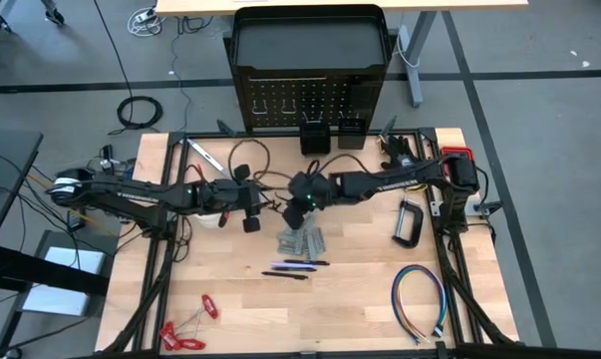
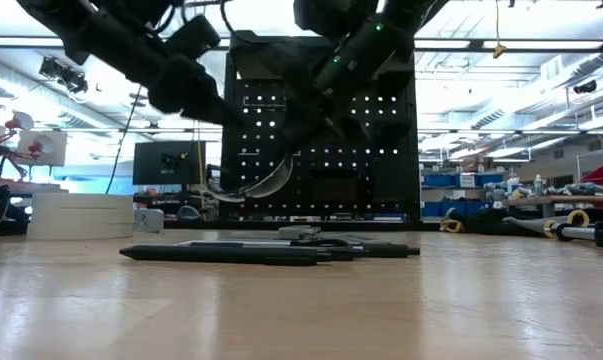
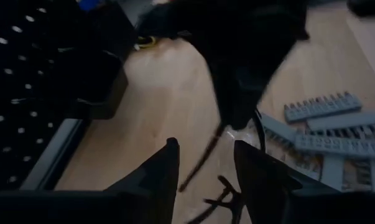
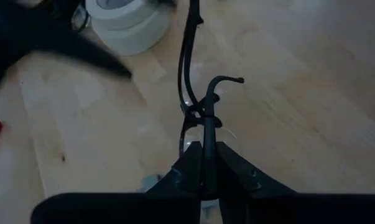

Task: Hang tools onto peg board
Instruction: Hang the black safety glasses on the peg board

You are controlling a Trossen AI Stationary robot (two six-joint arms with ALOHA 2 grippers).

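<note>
A pair of black-framed clear glasses is held up between the two grippers near the table's middle, in front of the peg board (image 1: 308,75). My right gripper (image 4: 206,158) reaches in from the right and is shut on the glasses. My left gripper (image 3: 206,165) comes from the left and is open. Its fingers stand on either side of a thin arm of the glasses; I cannot tell whether they touch it. Grey metal pieces (image 1: 300,241) and dark pens (image 1: 295,267) lie nearer the front. White tape rolls (image 4: 128,22) sit under the left arm. My right gripper pinches the black-framed glasses (image 4: 207,124) between its two fingers. The fingers lie along the frame, slanting down toward the table. The rest of the glasses sticks out ahead of the fingers over the wood.
Two small black bins (image 1: 330,136) stand at the peg board's foot. A silver bar tool (image 1: 205,158) lies at far left and a black C-clamp (image 1: 410,221) at right. A multicoloured wire loop (image 1: 420,299) and red-handled tools (image 1: 185,334) lie near the front.
</note>
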